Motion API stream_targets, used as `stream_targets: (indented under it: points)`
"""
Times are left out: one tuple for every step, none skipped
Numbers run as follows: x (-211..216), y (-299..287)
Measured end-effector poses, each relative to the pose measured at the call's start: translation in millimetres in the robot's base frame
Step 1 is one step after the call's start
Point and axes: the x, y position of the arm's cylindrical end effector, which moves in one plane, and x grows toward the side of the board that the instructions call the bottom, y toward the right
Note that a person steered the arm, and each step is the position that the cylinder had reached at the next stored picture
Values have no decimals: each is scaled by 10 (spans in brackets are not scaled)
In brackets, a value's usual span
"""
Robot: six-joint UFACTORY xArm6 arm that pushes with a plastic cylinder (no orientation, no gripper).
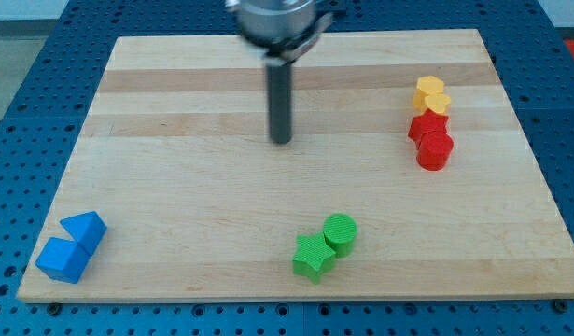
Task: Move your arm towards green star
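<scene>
The green star (312, 257) lies near the view's bottom, just right of centre, touching a green cylinder (341, 232) on its upper right. My tip (281, 141) rests on the wooden board in the upper middle of the view, well above the green star and slightly to its left, apart from all blocks.
Two yellow blocks (431, 96) and two red blocks (430, 138) form a column at the view's right. Two blue blocks (72, 246) sit at the bottom left corner. The wooden board (175, 168) lies on a blue perforated table.
</scene>
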Motion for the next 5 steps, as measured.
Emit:
stream_targets:
  points:
    - [705, -105]
    - [1338, -375]
    - [1796, -390]
    - [1806, -296]
    - [1784, 257]
